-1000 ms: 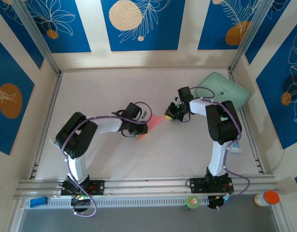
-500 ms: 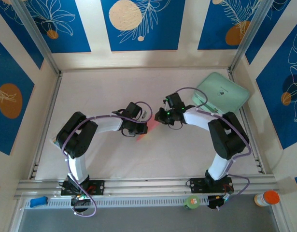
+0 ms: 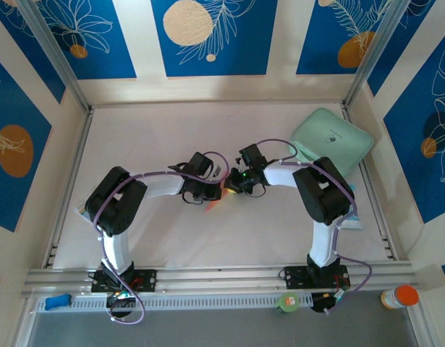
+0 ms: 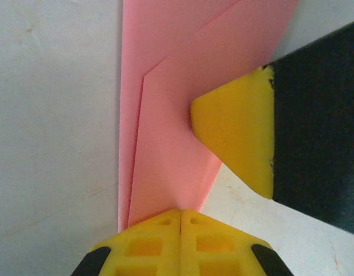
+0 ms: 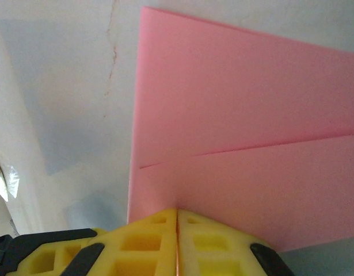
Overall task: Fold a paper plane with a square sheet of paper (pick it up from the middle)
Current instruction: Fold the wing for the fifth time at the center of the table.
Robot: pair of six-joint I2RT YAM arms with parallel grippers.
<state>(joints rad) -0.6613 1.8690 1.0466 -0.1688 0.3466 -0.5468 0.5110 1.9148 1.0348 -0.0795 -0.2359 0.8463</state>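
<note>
Writing: the mint-green pad [image 3: 332, 139] is carrying a small dark mark, too small to read.
Left claw [image 4: 181, 215]: its yellow fingers are pressing fully together on the narrow end of the sheet of paper [image 4: 165, 144], pinching it.
Right claw [image 5: 177, 214]: its yellow fingers are still closing on an edge of the pink sheet, not yet gripping it. In the left wrist view one of its fingertips [image 4: 237, 138] is lying on the sheet's folded flap, with the black claw body behind it.
Paper: it is sitting near the middle of the white surface [image 3: 171, 130], between the two claws, which are meeting almost tip to tip in the top view. It is showing a slanted folded flap over a lower layer and narrowing toward the left claw. Whether it is resting on the surface or hanging just above it cannot be told.
Pad: it is lying at the far right corner of the surface, well apart from the paper.
Containers: an orange-capped white container [image 3: 400, 296] is standing at the near right, off the surface beyond the rail. Its contents cannot be told.
</note>
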